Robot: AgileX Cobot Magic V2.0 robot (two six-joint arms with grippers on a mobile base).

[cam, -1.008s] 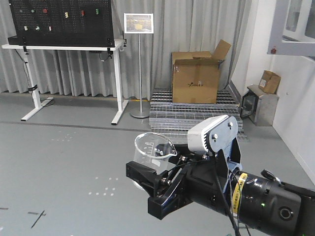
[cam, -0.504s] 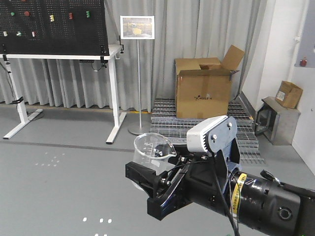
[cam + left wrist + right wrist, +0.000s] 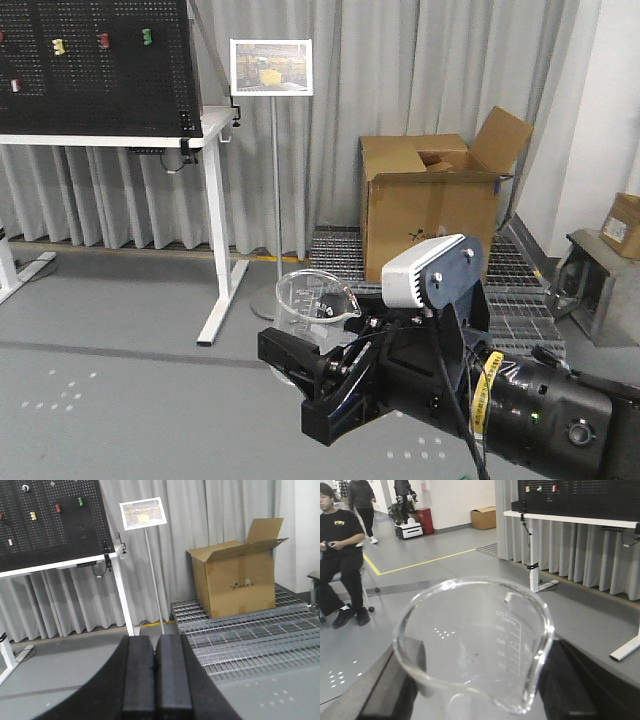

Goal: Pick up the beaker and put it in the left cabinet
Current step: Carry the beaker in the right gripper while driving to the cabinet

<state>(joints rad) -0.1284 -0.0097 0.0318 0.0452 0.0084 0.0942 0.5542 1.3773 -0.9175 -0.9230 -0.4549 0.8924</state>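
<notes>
Jaws of the right gripper (image 3: 292, 380) clamp the beaker (image 3: 311, 303) low on its body, at lower centre of the front view, above the grey floor. There it stands upright, long axis vertical, mouth up, spout toward the right of the frame. The right wrist view looks into the rim, spout nearest the lens, and shows the printed scale from 100 downward and alone shows a seated person (image 3: 340, 555) at upper left. Only the left wrist view shows the left gripper (image 3: 156, 675), its jaws pressed flat together.
</notes>
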